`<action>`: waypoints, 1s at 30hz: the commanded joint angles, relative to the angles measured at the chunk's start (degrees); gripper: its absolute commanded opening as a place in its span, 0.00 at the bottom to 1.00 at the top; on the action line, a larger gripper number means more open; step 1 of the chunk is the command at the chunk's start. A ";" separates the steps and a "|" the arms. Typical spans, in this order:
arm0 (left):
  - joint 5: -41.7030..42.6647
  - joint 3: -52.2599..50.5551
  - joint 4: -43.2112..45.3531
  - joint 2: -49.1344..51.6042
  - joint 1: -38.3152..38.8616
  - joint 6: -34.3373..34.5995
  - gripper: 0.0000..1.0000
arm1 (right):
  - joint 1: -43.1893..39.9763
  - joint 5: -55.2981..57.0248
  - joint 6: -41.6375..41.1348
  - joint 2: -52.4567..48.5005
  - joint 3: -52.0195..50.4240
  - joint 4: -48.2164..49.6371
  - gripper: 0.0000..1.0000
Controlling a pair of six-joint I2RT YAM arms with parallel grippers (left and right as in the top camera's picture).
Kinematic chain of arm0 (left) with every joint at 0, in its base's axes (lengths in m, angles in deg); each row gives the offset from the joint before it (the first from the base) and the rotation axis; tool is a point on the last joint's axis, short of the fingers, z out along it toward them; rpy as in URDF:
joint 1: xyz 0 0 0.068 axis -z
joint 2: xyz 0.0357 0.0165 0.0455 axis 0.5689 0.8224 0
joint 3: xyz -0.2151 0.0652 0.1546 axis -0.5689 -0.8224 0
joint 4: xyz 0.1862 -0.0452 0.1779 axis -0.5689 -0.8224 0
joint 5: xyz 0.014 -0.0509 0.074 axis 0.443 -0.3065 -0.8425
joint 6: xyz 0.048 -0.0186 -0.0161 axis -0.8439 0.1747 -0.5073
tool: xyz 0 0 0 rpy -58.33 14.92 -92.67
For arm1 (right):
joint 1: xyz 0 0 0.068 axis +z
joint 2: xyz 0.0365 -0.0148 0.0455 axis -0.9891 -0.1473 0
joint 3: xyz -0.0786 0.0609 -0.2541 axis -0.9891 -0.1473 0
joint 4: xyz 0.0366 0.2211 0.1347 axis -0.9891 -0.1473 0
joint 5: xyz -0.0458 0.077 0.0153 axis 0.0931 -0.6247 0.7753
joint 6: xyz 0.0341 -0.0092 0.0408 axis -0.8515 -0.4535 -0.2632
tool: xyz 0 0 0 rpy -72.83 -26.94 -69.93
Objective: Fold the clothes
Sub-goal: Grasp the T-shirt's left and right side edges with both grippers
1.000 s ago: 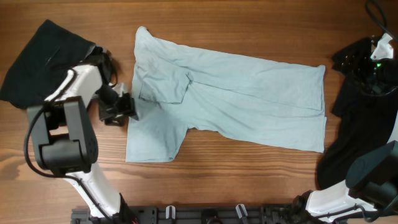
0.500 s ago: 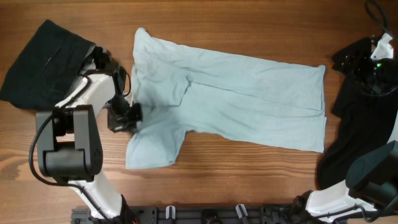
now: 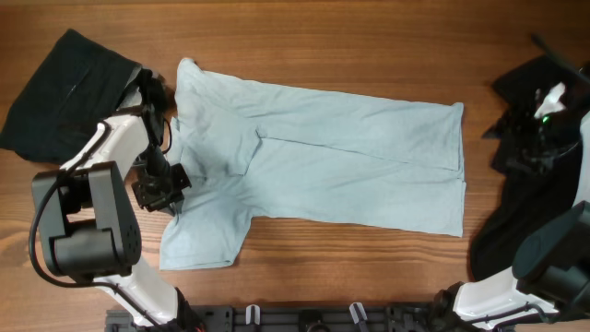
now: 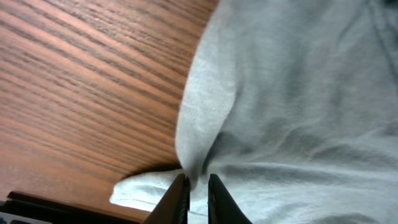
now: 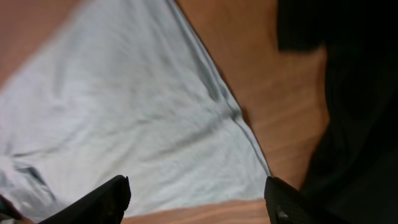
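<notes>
The wooden worktop (image 3: 350,267) carries the pale blue T-shirt (image 3: 332,157) spread across its middle, now dragged nearer the left edge than a second ago. One black garment (image 3: 60,92) lies at the far left corner, another (image 3: 521,217) along the right edge. The left wrist view shows the left gripper (image 4: 198,190) clenched on a raised shirt fold. The right gripper (image 5: 196,186) hangs above the shirt's corner, jaws spread and empty.
</notes>
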 commanded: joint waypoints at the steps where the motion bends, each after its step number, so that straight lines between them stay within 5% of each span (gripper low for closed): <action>1: 2.21 -0.20 -0.07 -1.16 -0.33 -1.68 0.09 | 0.20 2.45 -3.06 0.37 -6.43 0.94 0.72; 4: 2.45 -0.20 -0.37 -1.16 -0.33 -1.90 0.05 | 0.20 2.78 -5.07 0.37 -11.23 1.51 0.65; 14: 2.62 -0.20 -0.31 -1.16 -0.33 -1.88 0.50 | 1.84 1.70 -6.47 0.37 -28.46 7.82 0.69; 21: 2.62 -0.20 -0.17 -1.16 -0.33 -1.88 0.56 | 4.74 3.63 -11.67 0.37 -34.67 15.67 0.71; 24: 2.62 -0.20 -0.20 -1.16 -0.33 -1.88 0.56 | 4.85 3.82 -12.37 0.37 -34.88 16.85 0.58; 26: 2.60 -0.20 -0.35 -1.16 -0.33 -1.88 0.56 | 4.83 4.11 -12.31 0.37 -34.77 16.94 0.19; 27: 2.60 -0.20 -0.39 -1.16 -0.33 -1.90 0.57 | 4.83 4.24 -11.65 0.46 -34.45 17.05 0.10; 30: 2.58 -0.20 -0.81 -1.16 -0.33 -1.92 0.57 | 4.83 2.75 -7.56 0.81 -32.00 16.39 0.04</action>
